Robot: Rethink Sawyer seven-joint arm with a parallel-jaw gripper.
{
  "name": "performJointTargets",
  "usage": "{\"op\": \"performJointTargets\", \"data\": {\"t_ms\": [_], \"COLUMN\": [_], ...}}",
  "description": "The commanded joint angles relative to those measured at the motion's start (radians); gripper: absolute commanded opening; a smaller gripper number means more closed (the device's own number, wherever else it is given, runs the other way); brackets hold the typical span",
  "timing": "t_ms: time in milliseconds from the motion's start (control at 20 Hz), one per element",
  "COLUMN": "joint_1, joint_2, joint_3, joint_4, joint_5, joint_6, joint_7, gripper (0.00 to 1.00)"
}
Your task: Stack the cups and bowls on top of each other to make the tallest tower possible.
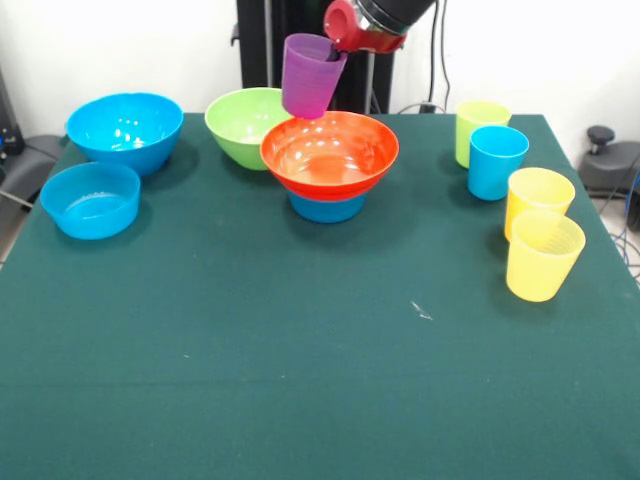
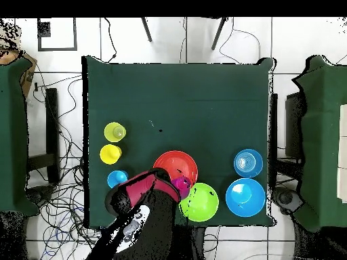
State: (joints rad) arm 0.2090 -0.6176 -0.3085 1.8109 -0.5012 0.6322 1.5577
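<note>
Now the gripper (image 1: pixel 330 52) pinches the purple cup (image 1: pixel 310 76) by its rim, tilted, above the orange bowl's (image 1: pixel 330 155) eleven-o'clock edge; that bowl sits on a blue bowl (image 1: pixel 327 208). Next, judging so: level, centre, lower, release.

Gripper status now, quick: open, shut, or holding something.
Gripper: shut on the purple cup, held tilted above the orange bowl.
</note>
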Motion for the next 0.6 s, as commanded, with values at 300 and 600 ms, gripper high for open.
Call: {"op": "performJointTargets", "data": {"t_ms": [300, 600], "joint_1": [-0.011, -0.063], "joint_2": [0.007, -0.085], "joint_3": [0.074, 0.126], "joint_4": [-0.055, -0.013], "joint_5": [0.064, 0.122], "joint_6": [0.074, 0.119], "joint_7": [0.146, 0.074], "gripper": [0.00, 0.00]}}
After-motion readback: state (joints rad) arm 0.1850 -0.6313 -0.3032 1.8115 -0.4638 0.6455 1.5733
